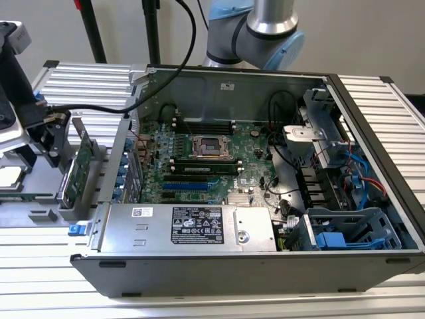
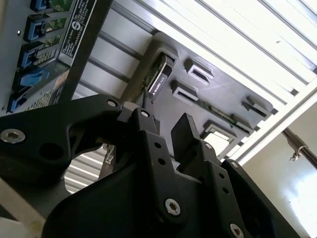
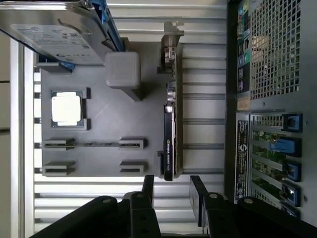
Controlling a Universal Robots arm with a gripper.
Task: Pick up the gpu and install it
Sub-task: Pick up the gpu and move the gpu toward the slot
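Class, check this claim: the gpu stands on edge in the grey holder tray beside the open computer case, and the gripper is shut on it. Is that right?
One detail is wrong: the first wrist view shows the gripper open, not clamping the gpu. The gpu does stand on edge in the grey holder tray beside the open computer case.

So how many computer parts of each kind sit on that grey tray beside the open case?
Slim green gpu card with black cooler: 1
Square silver processor chip: 1
Silver metal hard drive with blue bracket: 1
Thin green memory stick on edge: 1
Total: 4
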